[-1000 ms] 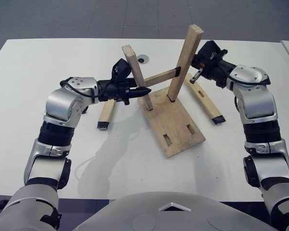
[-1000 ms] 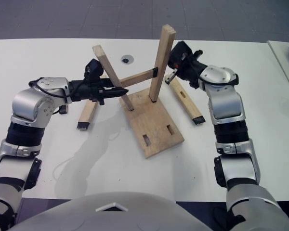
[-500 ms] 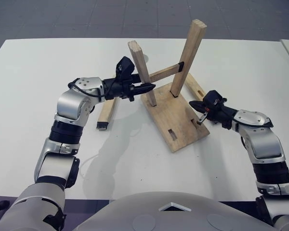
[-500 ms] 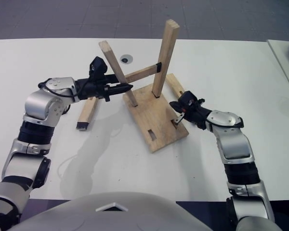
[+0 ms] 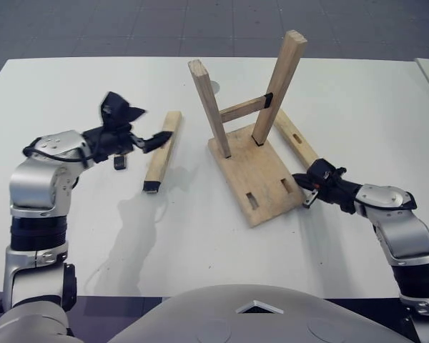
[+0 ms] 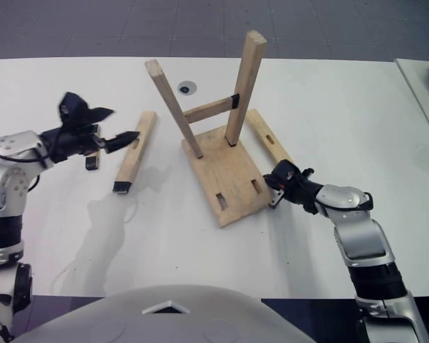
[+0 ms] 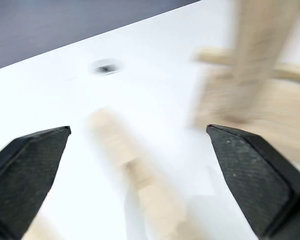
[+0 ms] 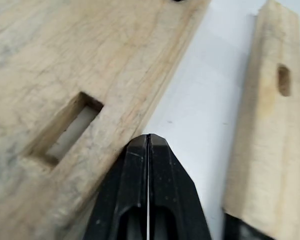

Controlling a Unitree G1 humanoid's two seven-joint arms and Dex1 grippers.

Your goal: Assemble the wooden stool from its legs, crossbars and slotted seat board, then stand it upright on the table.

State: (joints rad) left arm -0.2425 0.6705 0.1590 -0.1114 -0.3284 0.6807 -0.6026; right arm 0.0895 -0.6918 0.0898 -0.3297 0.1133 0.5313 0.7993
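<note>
Seat board [image 5: 254,171]: being borne flat by the white table [image 5: 71,236], slotted face up.
Standing legs: two are being held in the seat board's far slots. The left leg [image 5: 209,107] is being tilted, its top leaning out past the seat board's left edge. The right leg [image 5: 277,86] is being tilted too, its top leaning out past the seat board's right edge.
Crossbar [image 5: 242,109]: being carried between those two legs, above the seat board.
Near slots [image 5: 252,200]: two are being left open at the seat board's near end.
Loose left leg [image 5: 162,150]: being borne flat, left of the seat board and apart from it.
Loose right leg [image 5: 297,139]: being borne flat just beside the seat board's right edge, its slot facing up.
Left gripper [image 7: 138,128]: being held left of the seat board, over the loose left leg. Its fingers are being spread wide, and nothing is being gripped.
Right gripper [image 8: 148,137]: being held with its fingers pressed together, the tip touching the seat board's right edge close to the near corner. Nothing is being gripped.
Loose crossbar [image 5: 119,163]: small, with black ends, being borne farther left of the seat board than the loose left leg.
</note>
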